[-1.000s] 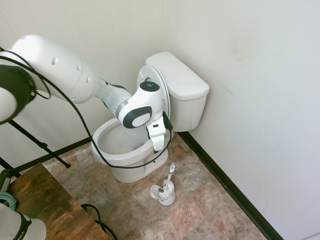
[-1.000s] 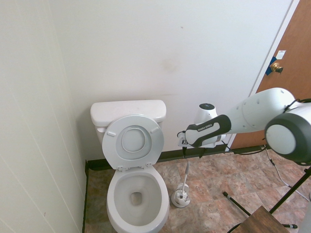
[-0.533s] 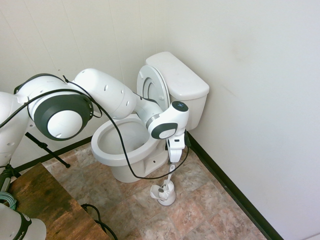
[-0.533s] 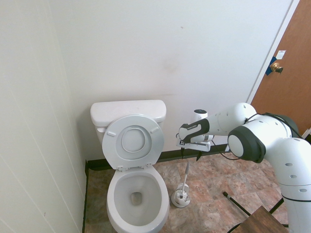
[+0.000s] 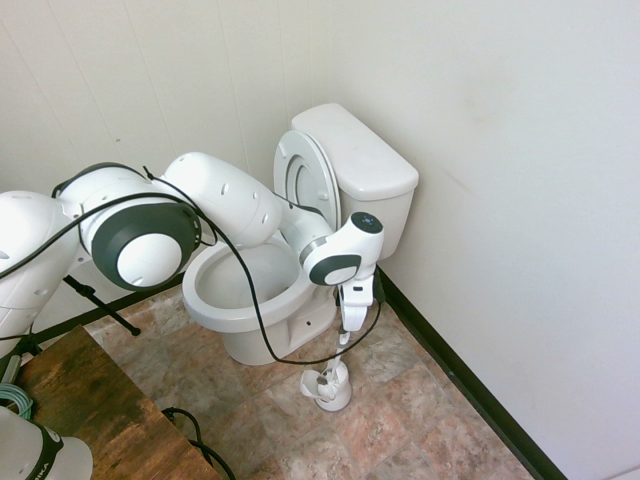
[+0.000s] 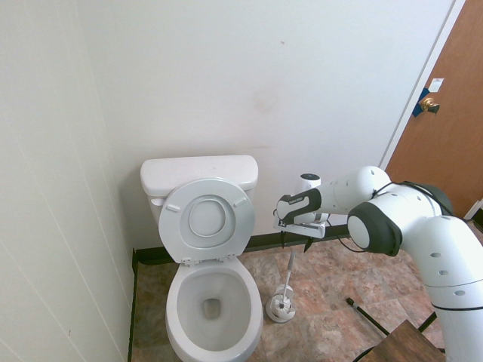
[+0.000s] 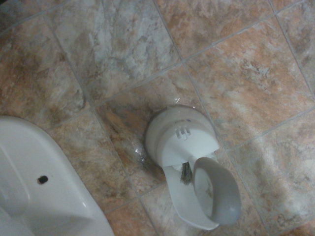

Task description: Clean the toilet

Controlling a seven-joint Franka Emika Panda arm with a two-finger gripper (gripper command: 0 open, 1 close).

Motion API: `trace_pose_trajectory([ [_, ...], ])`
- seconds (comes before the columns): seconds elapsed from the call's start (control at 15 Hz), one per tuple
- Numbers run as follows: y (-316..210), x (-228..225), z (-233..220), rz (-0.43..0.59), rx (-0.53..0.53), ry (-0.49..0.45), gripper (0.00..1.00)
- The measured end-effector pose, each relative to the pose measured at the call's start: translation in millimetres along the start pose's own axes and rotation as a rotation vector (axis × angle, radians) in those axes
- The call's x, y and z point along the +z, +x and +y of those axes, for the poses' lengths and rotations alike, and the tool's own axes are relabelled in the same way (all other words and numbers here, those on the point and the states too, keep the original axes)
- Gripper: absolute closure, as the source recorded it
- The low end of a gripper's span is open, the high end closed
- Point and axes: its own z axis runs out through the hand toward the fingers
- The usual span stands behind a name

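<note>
Currently I'm lining up the open, empty claw (image 6: pixel 295 240) above the brush (image 6: pixel 290 273), whose holder (image 6: pixel 280 308) is standing on the floor (image 6: pixel 332 286) beside the toilet (image 6: pixel 214 305) near the wall's bottom edge; gripping the handle calls for lowering straight.

The pincer (image 6: pixel 295 243) is lower than before, and the brush handle (image 6: pixel 290 262) now sits closer beneath it. The arm's elbow (image 6: pixel 375 228) has also swung lower, beside the pincer.

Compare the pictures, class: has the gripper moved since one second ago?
Yes; the gripper went from beside the toilet bowl to above the brush holder.
</note>
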Motion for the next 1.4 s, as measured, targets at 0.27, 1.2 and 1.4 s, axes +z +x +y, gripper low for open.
trace_pose_trajectory([
  [0.27, 0, 29, -9, 0.004, 0.034, -0.012, 0.0],
  [1.2, 12, 85, -41, -0.007, 0.088, -0.052, 1.0],
  [1.4, 21, 89, -39, -0.008, 0.099, -0.054, 1.0],
])
